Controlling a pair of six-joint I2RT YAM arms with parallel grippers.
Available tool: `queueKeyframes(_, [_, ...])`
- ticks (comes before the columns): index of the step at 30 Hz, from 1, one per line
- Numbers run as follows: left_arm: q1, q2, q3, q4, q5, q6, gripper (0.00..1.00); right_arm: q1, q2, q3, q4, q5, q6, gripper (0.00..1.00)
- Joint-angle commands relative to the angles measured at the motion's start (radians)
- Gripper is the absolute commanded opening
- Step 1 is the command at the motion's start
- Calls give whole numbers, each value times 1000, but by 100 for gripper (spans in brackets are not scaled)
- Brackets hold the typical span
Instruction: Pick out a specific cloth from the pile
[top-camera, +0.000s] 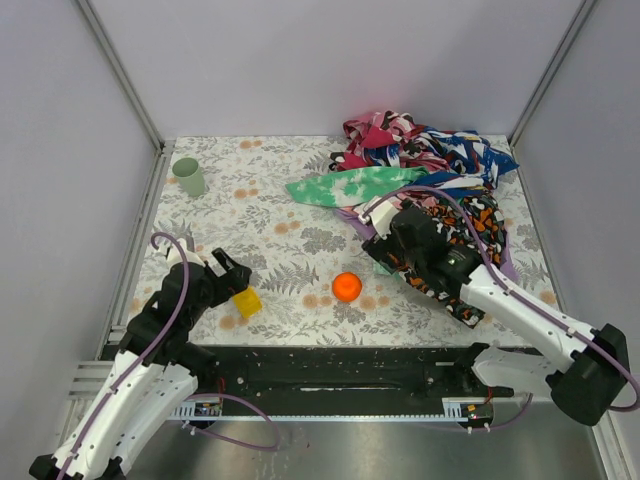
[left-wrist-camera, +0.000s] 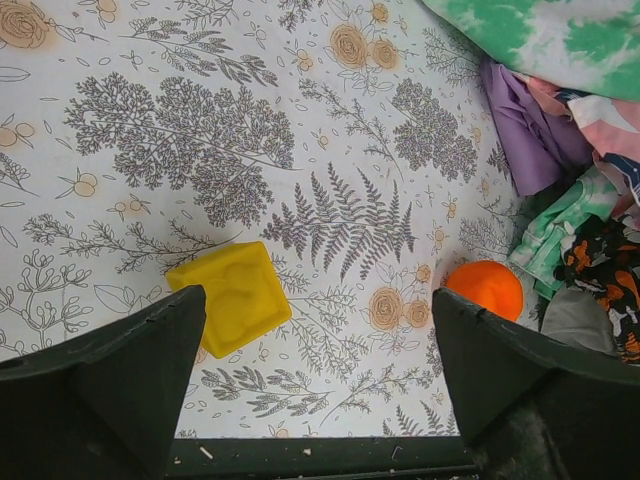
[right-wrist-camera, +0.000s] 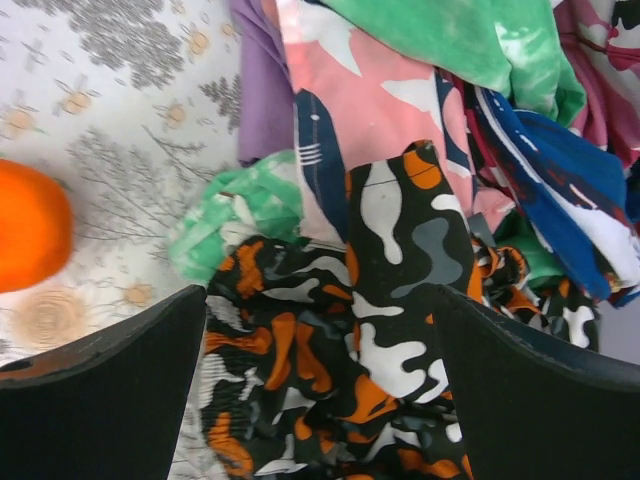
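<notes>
The pile (top-camera: 430, 170) of colourful patterned cloths lies at the back right of the table. The lilac cloth is mostly buried; a strip shows at the pile's left edge (top-camera: 350, 217), under the green-white cloth in the left wrist view (left-wrist-camera: 530, 140), and in the right wrist view (right-wrist-camera: 262, 90). My right gripper (top-camera: 385, 245) is open over the pile's near-left corner, its jaws (right-wrist-camera: 320, 390) standing either side of the black-orange-white cloth (right-wrist-camera: 400, 300). My left gripper (top-camera: 235, 275) is open and empty (left-wrist-camera: 315, 400) above the table at the near left.
An orange ball (top-camera: 347, 286) lies left of the pile and right of my left gripper (left-wrist-camera: 485, 288). A yellow block (top-camera: 247, 303) sits by my left finger (left-wrist-camera: 232, 295). A green cup (top-camera: 188, 176) stands at the back left. Walls enclose the table.
</notes>
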Motion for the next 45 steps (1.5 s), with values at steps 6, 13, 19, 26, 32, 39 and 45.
queueKeyframes(6, [-4,20,3,53,12,18,99,-160,181,69,71,-23,-224,99])
queueKeyframes(13, [-4,22,6,41,7,15,99,-208,405,166,209,25,-248,100])
queueKeyframes(19, [-4,31,12,32,1,14,99,-329,554,296,379,247,-205,99])
queueKeyframes(26, [-4,83,27,24,-31,12,99,-511,678,483,455,287,-41,94])
queueKeyframes(32, [-4,134,60,44,-33,33,99,-654,852,735,255,277,157,96])
queueKeyframes(39, [-4,343,98,366,244,119,99,-820,1014,982,-25,-15,484,100])
queueKeyframes(45, [-80,734,251,651,446,149,99,-837,1079,991,-36,-276,519,97])
